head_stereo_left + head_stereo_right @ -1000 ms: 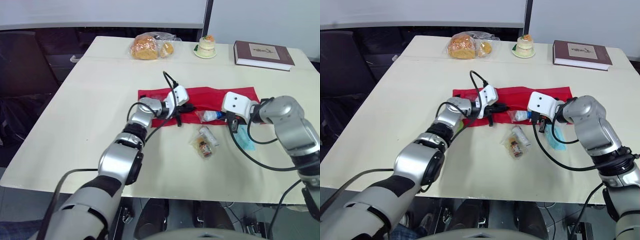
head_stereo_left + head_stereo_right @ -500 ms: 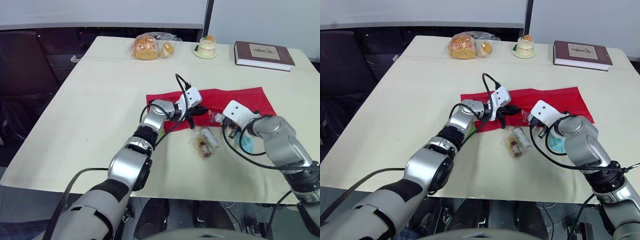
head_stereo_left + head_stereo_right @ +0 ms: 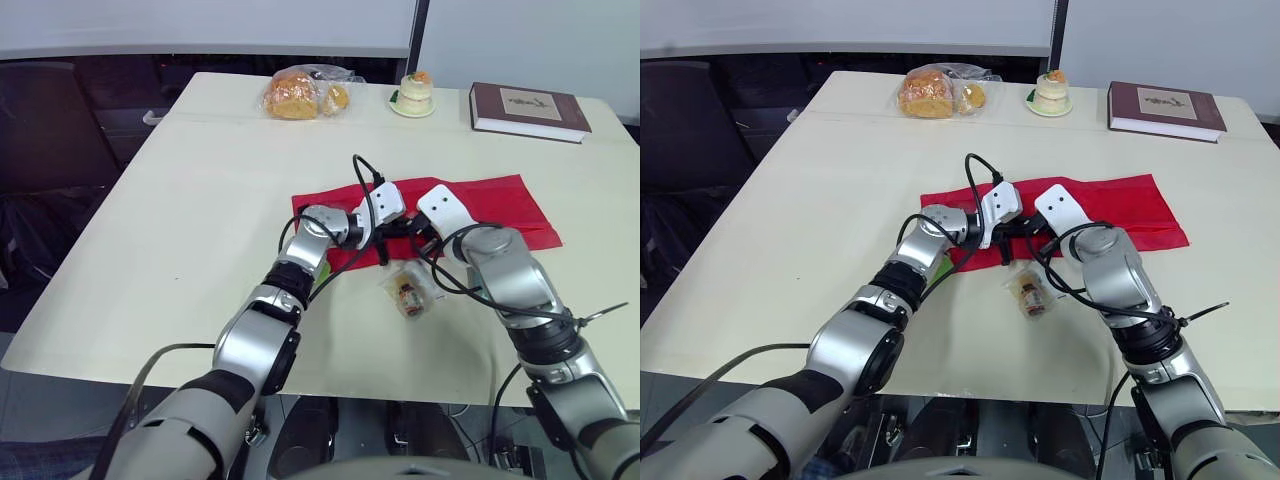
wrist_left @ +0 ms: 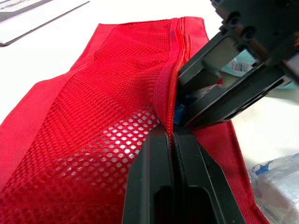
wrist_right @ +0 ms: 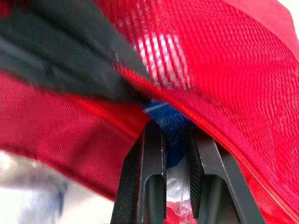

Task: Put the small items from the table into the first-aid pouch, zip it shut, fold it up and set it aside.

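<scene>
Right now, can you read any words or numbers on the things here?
Nothing reads clearly.
Book: cover label, too small to read.
Blue packet: white letters, blurred and partly hidden.
Bagged bottle: print too small to read.
Teal packet: striped label, too small to read.
Pouch: no writing seen.

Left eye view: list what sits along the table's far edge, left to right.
bagged bread → small cake → book
</scene>
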Action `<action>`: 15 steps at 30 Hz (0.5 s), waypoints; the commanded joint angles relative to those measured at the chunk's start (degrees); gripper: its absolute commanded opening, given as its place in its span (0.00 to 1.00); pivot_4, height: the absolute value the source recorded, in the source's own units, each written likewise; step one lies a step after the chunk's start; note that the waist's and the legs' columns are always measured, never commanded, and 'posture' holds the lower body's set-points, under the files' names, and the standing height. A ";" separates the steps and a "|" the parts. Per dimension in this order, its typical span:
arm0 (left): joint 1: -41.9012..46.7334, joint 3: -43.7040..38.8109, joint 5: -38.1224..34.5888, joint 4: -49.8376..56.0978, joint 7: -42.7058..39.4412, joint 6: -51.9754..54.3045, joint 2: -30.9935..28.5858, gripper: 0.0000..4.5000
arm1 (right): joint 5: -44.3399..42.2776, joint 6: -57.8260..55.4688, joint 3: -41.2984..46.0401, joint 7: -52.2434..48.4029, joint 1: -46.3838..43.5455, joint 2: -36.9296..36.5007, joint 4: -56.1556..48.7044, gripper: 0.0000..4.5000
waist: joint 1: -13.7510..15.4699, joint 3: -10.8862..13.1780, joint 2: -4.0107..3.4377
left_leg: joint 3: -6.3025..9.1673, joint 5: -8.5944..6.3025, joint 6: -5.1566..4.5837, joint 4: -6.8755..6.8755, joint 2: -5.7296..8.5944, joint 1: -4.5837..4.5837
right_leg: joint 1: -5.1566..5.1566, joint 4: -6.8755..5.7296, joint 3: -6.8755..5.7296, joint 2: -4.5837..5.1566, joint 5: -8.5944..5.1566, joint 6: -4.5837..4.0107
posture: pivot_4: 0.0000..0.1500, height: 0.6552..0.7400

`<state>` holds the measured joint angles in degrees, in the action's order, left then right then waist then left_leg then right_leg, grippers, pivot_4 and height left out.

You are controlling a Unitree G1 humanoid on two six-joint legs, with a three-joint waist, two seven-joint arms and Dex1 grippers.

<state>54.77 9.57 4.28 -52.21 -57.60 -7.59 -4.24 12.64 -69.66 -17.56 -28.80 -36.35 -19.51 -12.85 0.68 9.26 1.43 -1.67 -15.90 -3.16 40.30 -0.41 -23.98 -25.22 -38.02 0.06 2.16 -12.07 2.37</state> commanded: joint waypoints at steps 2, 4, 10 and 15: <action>0.19 0.57 -0.64 0.92 -0.17 -0.71 0.04 0.00 | -1.83 0.25 0.44 0.52 -2.13 -0.03 -3.39 0.45 | -0.08 0.00 0.00 | 0.02 0.00 0.00 0.00 -0.01 0.00 | 0.00 -0.02 -0.01 -0.02 0.00 0.00 | 1.00 0.87; 0.30 0.54 -0.51 0.48 -0.07 -0.90 -0.30 0.00 | -2.87 -0.35 1.23 -0.04 -1.60 -1.24 -5.08 0.66 | -0.09 0.00 -0.01 | 0.04 0.00 0.00 0.00 -0.01 0.00 | 0.00 -0.02 -0.02 -0.02 0.00 0.00 | 1.00 0.87; 1.50 0.05 -0.56 -1.19 0.39 -1.17 -1.20 0.00 | -10.10 -5.48 7.03 -5.69 1.31 -8.41 -15.13 0.77 | -0.03 0.00 -0.01 | 0.06 -0.01 -0.02 0.00 -0.01 -0.01 | 0.02 0.02 -0.03 -0.01 0.00 0.00 | 1.00 0.87; 1.44 -0.10 -1.01 -1.16 0.18 -1.16 -1.09 0.00 | -16.58 -1.53 11.93 -10.58 6.77 -14.51 -17.29 0.77 | -0.03 0.00 -0.01 | 0.15 -0.01 -0.02 0.00 -0.02 0.00 | 0.04 0.02 -0.09 -0.02 -0.01 0.00 | 1.00 0.87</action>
<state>55.00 9.58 4.28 -54.08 -57.29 -7.94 -5.56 -2.08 -73.65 -8.06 -38.01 -30.18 -32.77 -28.71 0.65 9.26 1.42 -1.51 -15.91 -3.18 40.30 -0.43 -23.98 -25.17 -37.99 -0.04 2.13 -12.07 2.37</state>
